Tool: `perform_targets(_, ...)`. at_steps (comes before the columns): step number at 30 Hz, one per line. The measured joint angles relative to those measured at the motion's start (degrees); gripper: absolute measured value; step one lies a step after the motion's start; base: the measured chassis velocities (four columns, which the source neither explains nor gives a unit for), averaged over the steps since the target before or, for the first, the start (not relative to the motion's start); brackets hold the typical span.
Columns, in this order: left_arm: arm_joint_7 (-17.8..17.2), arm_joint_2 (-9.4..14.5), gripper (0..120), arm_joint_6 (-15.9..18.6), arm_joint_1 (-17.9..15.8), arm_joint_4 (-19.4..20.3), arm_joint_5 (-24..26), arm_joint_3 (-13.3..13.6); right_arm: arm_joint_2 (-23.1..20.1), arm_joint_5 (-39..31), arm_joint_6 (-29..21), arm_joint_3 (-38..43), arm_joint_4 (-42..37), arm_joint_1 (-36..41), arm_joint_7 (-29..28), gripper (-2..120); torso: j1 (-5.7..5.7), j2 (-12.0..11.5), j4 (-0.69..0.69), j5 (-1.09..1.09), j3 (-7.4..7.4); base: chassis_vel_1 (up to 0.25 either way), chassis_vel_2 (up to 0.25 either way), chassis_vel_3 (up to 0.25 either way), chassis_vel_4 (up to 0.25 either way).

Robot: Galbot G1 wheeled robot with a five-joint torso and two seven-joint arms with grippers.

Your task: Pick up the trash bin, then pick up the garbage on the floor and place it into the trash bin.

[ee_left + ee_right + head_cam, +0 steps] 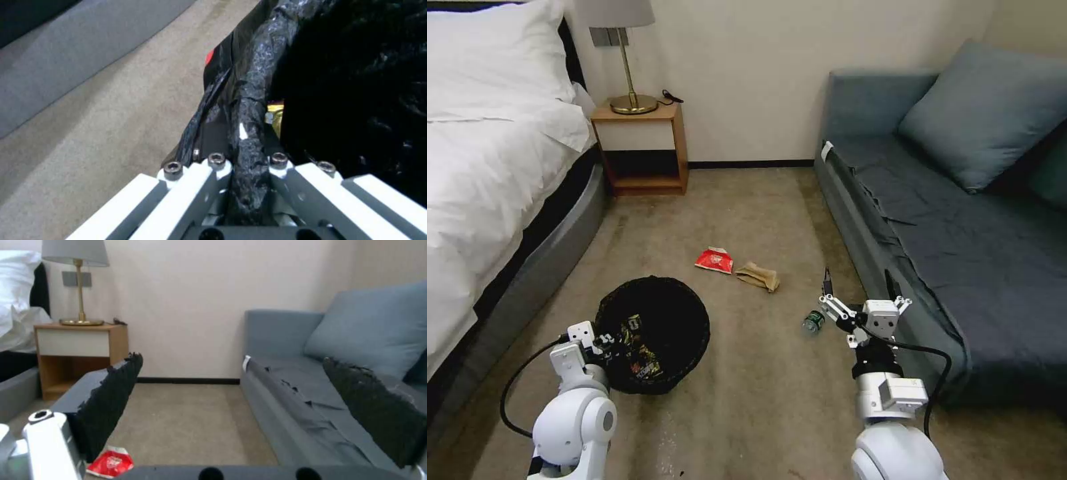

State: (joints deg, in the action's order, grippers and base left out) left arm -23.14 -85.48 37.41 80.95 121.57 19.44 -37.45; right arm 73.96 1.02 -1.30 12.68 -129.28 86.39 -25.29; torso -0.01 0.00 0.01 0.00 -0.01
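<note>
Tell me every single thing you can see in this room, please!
Trash bin: one, black bag lining, on the carpet beside the bed; wrappers inside.
Snack packet: one, red-white, mid-floor.
Crumpled paper: one, tan, just beside the packet.
Bottle: one, clear, floor near the sofa.
Bed: one, white.
Nightstand: one, wooden, against the wall.
Lamp: one, brass, on the nightstand.
Sofa: one, blue-grey; cushion on it.
Left tool: shut on the bin's rim.
Right tool: open, above the bottle.
</note>
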Motion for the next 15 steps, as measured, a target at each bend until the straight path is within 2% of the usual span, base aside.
perform_targets(15,0.04,-0.24,2,-0.32,-0.19,-0.1,0.01,-0.25,-0.95,-1.43,0.09,-0.43,2.92,-2.36,0.0,100,0.0,0.0,-0.01,0.0,0.01,-0.099,0.097,0.103,-0.093)
